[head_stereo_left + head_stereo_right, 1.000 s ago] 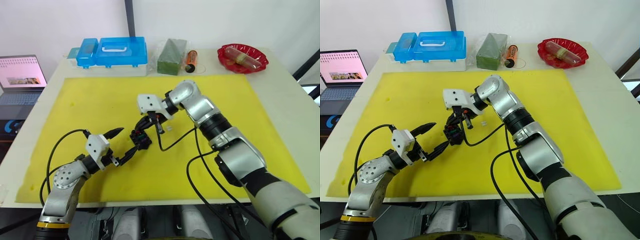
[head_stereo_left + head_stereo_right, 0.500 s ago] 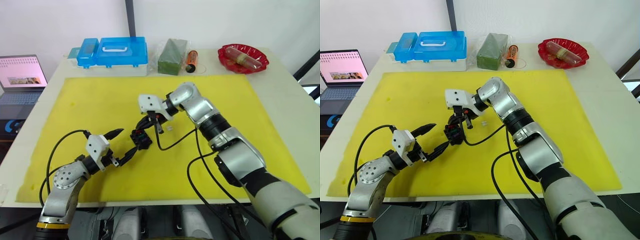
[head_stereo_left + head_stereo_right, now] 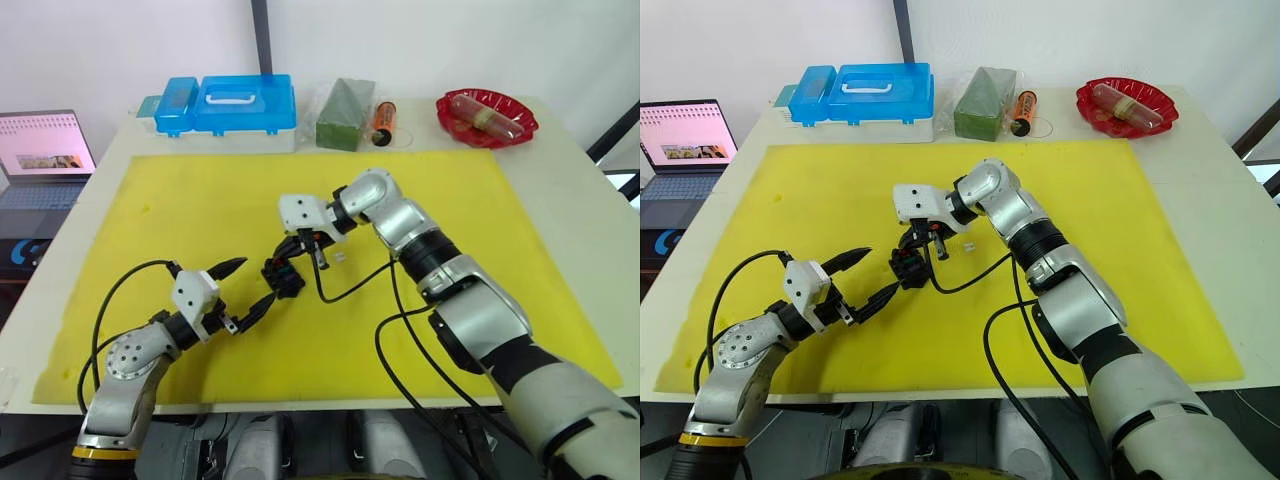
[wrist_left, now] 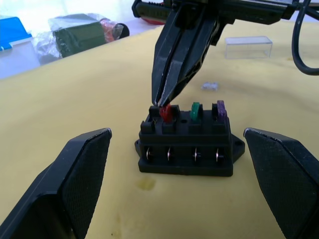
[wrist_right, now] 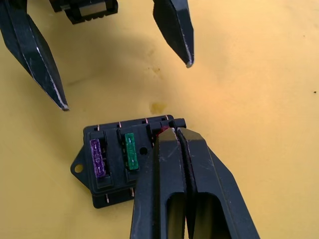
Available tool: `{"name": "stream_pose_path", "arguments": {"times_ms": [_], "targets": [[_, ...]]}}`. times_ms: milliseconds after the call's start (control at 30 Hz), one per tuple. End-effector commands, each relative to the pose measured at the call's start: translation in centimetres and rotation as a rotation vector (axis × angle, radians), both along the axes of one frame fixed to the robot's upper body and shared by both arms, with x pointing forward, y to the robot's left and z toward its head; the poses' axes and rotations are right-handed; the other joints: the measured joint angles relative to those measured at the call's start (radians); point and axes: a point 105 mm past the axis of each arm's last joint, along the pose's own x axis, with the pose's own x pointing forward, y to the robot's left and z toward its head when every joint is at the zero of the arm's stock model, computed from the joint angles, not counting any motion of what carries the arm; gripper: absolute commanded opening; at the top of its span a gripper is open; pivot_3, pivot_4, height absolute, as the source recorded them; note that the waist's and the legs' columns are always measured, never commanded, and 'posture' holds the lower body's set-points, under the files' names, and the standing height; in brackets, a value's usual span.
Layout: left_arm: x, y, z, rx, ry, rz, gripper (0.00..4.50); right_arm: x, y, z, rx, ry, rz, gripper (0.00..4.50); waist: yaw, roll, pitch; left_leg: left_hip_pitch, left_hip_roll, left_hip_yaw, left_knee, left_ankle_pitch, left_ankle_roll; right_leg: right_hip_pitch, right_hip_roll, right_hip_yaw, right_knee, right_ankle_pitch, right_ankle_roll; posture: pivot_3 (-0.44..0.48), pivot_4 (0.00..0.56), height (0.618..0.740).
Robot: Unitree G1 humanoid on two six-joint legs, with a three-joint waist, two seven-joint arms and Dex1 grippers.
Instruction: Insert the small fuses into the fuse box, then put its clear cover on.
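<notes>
Head view: the small black plastic fuse box [image 3: 282, 276] sits mid yellow mat [image 3: 200, 200], directly under the right gripper [image 3: 918, 250]; the left gripper [image 3: 247, 285], fingers spread wide and empty, flanks it.

Left wrist view: the right gripper presses its shut fingertips on a red blade fuse [image 4: 166, 113] standing in its slot, beside the green fuse [image 4: 196, 110] and purple fuse [image 4: 221, 109]; the clear rectangular cover [image 4: 248, 47] lies well beyond.

Right wrist view: fingers pressed together straight above that slot; the box's long axis runs across them.

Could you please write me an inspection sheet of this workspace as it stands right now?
Surface: yellow mat on a pale table.
Job's things: fuse box holds purple, green and red fuses; pale fuse and clear cover lie loose on the mat.
Clutter: blue case, green block, red dish along the far edge.
Grippers: right gripper shut and empty, pressing on the red fuse; left gripper open beside the box.
Cables: black cables trail over the mat.
Surroundings: laptop to the left.
</notes>
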Motion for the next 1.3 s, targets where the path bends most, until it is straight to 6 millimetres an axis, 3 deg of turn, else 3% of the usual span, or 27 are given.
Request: {"name": "stream_pose_path", "arguments": {"times_ms": [33,333,667,867,1067,1300], "targets": [[-0.1,0.1,1.1,0.009,-0.043,-0.001,4.5,-0.1,-1.3,-2.8,-0.092,0.033,-0.021,0.03,0.0,0.0,0.0,0.001,0.0,0.0,0.0,0.0,0.0,0.001,0.0,0.0,0.0,0.0,0.0,0.0,0.15,0.74],[0.0,0.1,1.1,0.013,-0.043,-0.004,4.5,0.0,-1.8,-3.9,-0.115,0.029,-0.039,0.03,0.0,0.001,-0.001,0.003,0.0,0.0,0.0,0.0,0.0,0.003,0.0,0.0,0.0,-0.001,-0.002,0.0,0.15,0.74],[0.0,0.2,1.1,0.013,-0.044,0.0,4.5,-0.5,-3.5,-7.0,-0.199,0.024,-0.026,0.03,0.001,0.001,-0.002,0.014,0.0,0.0,-0.003,-0.001,-0.002,0.013,-0.001,0.0,-0.001,-0.001,-0.002,0.0,0.15,0.74],[0.1,0.1,1.1,0.012,-0.046,0.001,4.5,-0.6,-3.7,-7.7,-0.203,0.028,-0.037,0.03,0.002,0.002,-0.007,0.016,-0.001,0.0,-0.003,-0.001,-0.002,0.015,-0.001,0.0,-0.002,-0.002,-0.003,0.0,0.15,0.74],[0.1,0.0,1.1,0.01,-0.047,-0.002,4.5,-0.3,-3.5,-7.2,-0.173,0.02,-0.059,0.03,0.002,0.002,-0.01,0.016,-0.001,0.0,-0.003,-0.001,-0.002,0.015,-0.002,0.0,-0.002,-0.002,-0.003,0.0,0.15,0.74],[-0.2,0.6,1.1,0.022,-0.047,-0.004,4.5,0.1,-1.6,-1.8,0.054,0.004,-0.078,0.03,0.002,0.003,-0.009,0.015,-0.001,0.0,-0.003,-0.002,-0.002,0.014,-0.002,0.0,-0.002,-0.002,-0.003,0.0,0.15,0.74]]}}
